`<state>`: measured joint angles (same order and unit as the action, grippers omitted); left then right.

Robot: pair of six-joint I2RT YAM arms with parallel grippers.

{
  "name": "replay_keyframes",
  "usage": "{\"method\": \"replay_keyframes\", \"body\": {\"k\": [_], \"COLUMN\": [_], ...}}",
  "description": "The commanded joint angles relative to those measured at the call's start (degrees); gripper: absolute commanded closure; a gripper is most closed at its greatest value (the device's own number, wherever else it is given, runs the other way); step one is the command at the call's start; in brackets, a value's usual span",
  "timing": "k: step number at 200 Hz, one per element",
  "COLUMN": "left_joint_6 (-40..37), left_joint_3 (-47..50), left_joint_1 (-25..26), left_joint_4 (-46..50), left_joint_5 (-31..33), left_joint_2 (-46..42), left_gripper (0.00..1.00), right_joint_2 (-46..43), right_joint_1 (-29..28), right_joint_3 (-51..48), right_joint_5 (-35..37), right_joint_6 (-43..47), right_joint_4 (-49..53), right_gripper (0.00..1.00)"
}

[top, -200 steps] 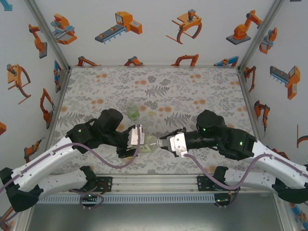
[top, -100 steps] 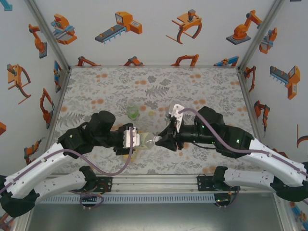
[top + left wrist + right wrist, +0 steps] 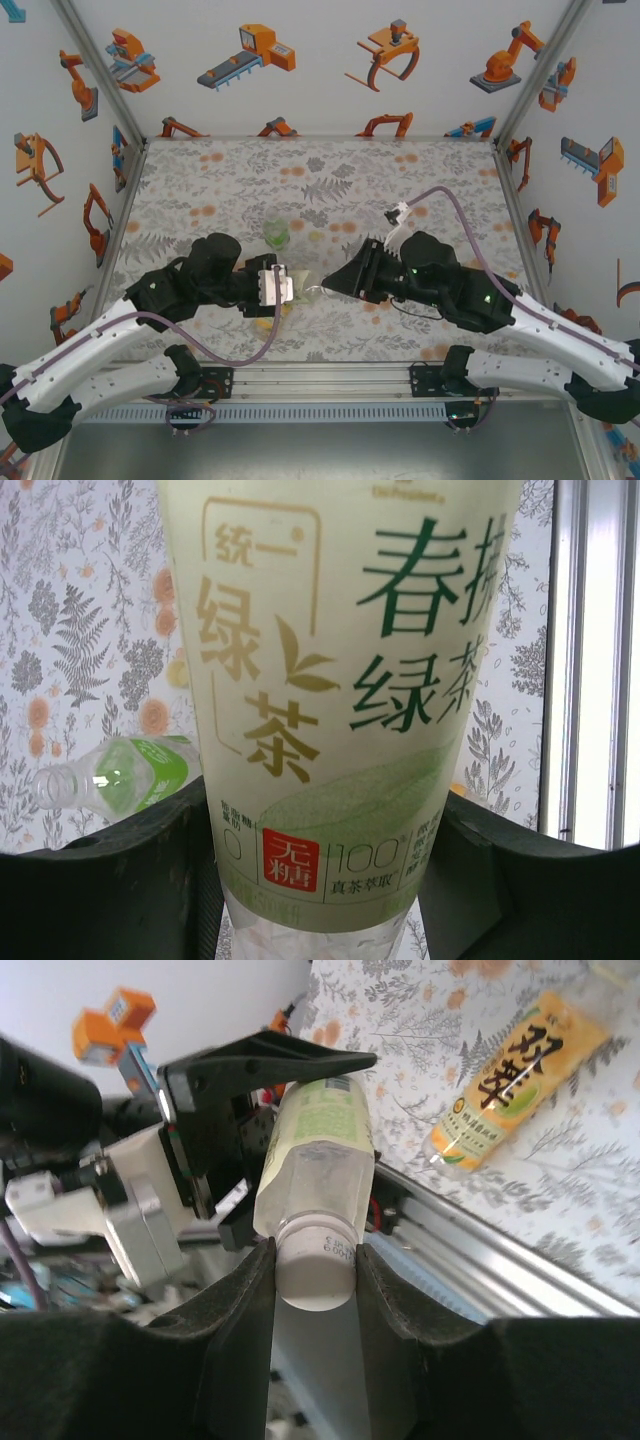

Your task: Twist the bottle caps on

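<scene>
Right wrist view: the right gripper (image 3: 315,1252) pinches the white cap (image 3: 316,1272) on the green-label bottle (image 3: 318,1150), which the left gripper (image 3: 320,810) clamps between the arms. If it sits tilted, the cap may cross-thread, or the bottle could spin in its grip.

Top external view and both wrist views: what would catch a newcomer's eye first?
Over the table's near middle, the left gripper clamps the green-labelled bottle while the right gripper pinches its white cap. An amber bottle lies on the table, and a green-tinted bottle lies uncapped.
</scene>
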<state>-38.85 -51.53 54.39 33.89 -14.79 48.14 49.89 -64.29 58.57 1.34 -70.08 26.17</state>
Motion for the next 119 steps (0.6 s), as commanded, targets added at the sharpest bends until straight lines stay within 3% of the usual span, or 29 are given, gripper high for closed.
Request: {"method": "replay_keyframes", "body": {"k": [1,25,53,75,83,119], "left_joint_6": [0.9,0.5,-0.1,0.0,0.0,0.2], "left_joint_3": [-0.8,-0.6,-1.3,-1.6,-1.6,-1.8], "left_joint_1": [0.0,0.0,0.0,0.0,0.0,0.0], "left_joint_4": [-9.8,-9.6,-8.2,-7.5,-7.5,-6.7], "left_joint_5": [-1.2,-1.9,-2.4,-3.0,-3.3,-4.4], "left_joint_2": [-1.5,-1.2,0.1,0.5,0.6,0.3], "left_gripper": [1.00,1.00,1.00,1.00,1.00,1.00], "right_joint_2": [-0.5,0.5,0.2,-0.9,-1.3,-2.2], "right_joint_1": [-0.3,-0.2,-0.3,-0.2,-0.3,-0.3], "right_joint_3": [-4.1,-2.7,0.9,4.3,6.1,12.7], "right_joint_5": [-0.8,-1.8,-0.5,0.4,0.4,3.9], "right_joint_6": [-11.3,-8.9,-1.3,8.1,12.7,29.5], "right_joint_4": [-0.1,-0.3,0.8,1.9,3.2,9.2], "right_gripper": [1.00,0.98,0.74,0.44,0.38,0.37]}}
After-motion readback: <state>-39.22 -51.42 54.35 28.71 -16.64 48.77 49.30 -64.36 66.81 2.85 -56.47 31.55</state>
